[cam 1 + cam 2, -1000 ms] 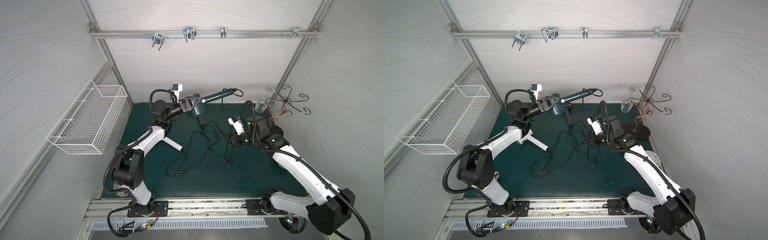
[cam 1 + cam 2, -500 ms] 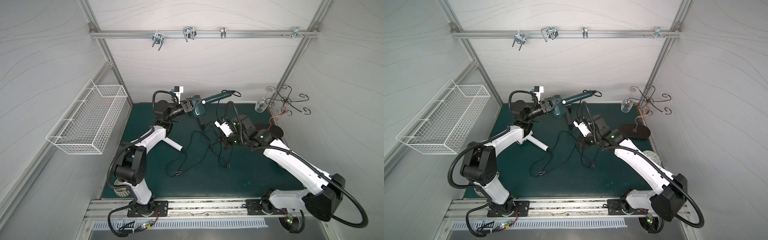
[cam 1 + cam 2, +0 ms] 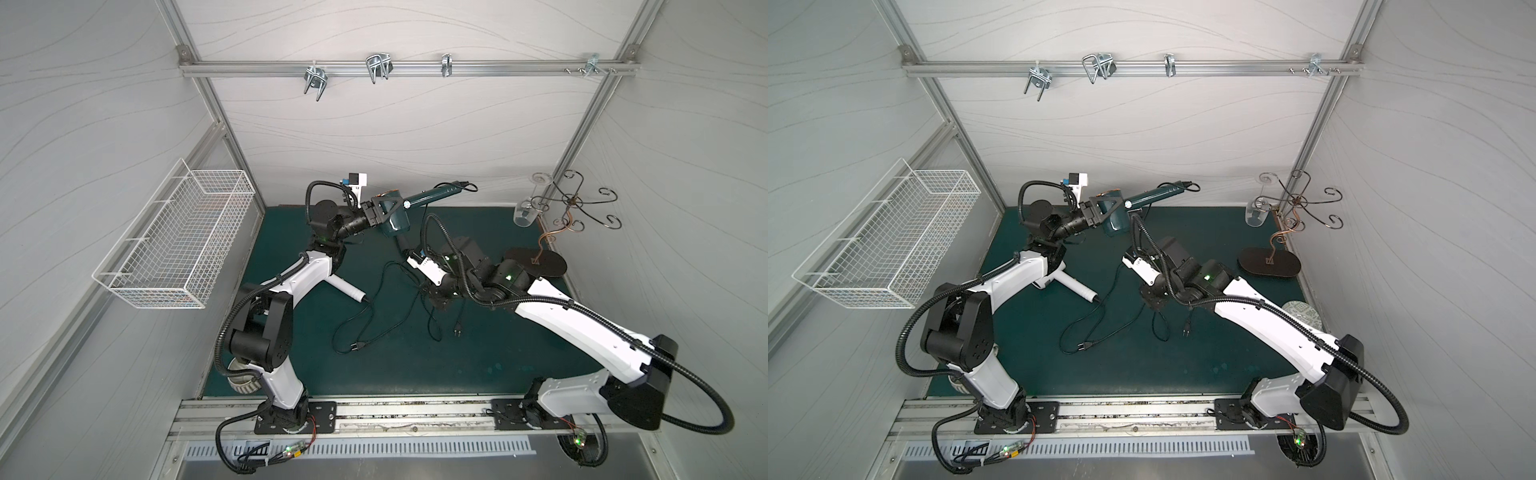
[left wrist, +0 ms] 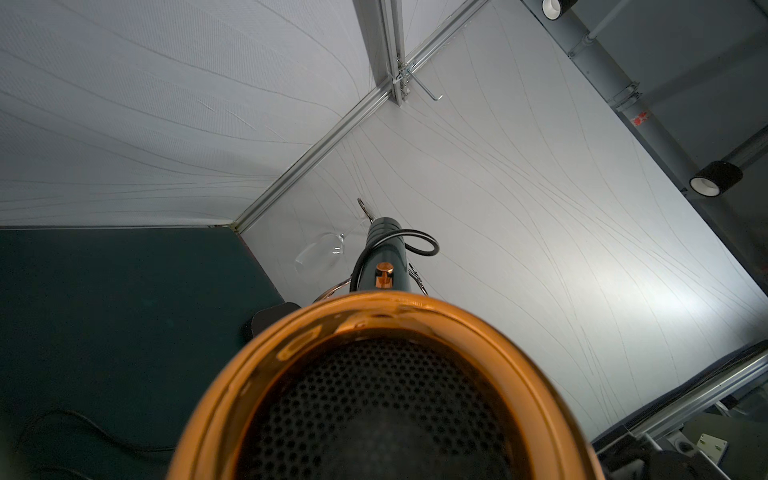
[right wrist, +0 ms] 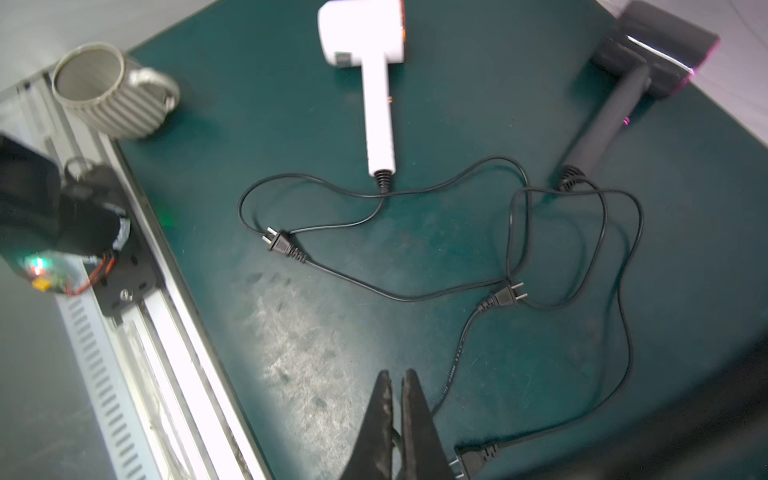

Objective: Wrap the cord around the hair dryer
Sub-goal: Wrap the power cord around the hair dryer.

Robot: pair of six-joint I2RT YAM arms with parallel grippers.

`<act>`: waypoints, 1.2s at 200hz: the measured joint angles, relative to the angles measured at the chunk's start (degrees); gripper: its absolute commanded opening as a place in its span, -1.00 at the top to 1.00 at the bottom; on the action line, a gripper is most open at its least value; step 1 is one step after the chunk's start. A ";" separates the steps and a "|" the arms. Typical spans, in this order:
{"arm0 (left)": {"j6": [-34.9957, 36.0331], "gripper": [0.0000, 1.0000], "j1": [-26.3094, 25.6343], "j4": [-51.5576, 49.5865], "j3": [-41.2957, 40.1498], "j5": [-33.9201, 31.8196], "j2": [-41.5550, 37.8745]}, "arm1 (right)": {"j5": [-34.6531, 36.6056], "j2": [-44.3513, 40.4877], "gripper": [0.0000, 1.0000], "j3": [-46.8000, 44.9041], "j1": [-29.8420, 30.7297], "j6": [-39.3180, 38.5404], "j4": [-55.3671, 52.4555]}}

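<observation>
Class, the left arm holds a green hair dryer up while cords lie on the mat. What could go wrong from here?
1. Three dryers' cords cross on the mat. The shut right gripper, with one cord running in behind its fingers, could drag the white hair dryer or the black hair dryer along.
2. The green hair dryer in the left gripper sticks its handle out toward the hanging wine glass; a wide swing might strike it.

- Left arm (image 3: 299, 278): white link shells, black joint housings; right arm (image 3: 582, 332) matched.
- Black corrugated conduit (image 3: 727, 415) looped outside each arm.
- Black base plates (image 3: 320, 415), screw heads visible, sat on aluminium rail (image 3: 415, 409).
- Green lamp (image 3: 508, 276) glowed on a right arm joint.
- White camera block (image 3: 357, 181) was mounted at left wrist.
- Right gripper (image 5: 397, 372) carried black, tapered, matt jaws.
</observation>
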 measured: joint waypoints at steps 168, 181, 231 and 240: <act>5.49 1.00 1.88 -5.92 0.15 -2.36 4.63 | 26.29 11.52 1.00 21.66 30.93 -18.80 -19.69; 6.23 1.00 1.95 -6.97 0.17 -2.32 4.79 | 26.93 11.41 1.00 23.08 31.47 -20.11 -20.87; 11.34 1.00 1.97 -12.31 0.17 -2.05 4.83 | 30.25 11.52 1.00 32.89 31.78 -26.82 -26.43; 12.24 1.00 1.95 -13.31 0.17 -1.97 4.83 | 30.77 11.93 1.00 35.65 31.76 -28.09 -27.58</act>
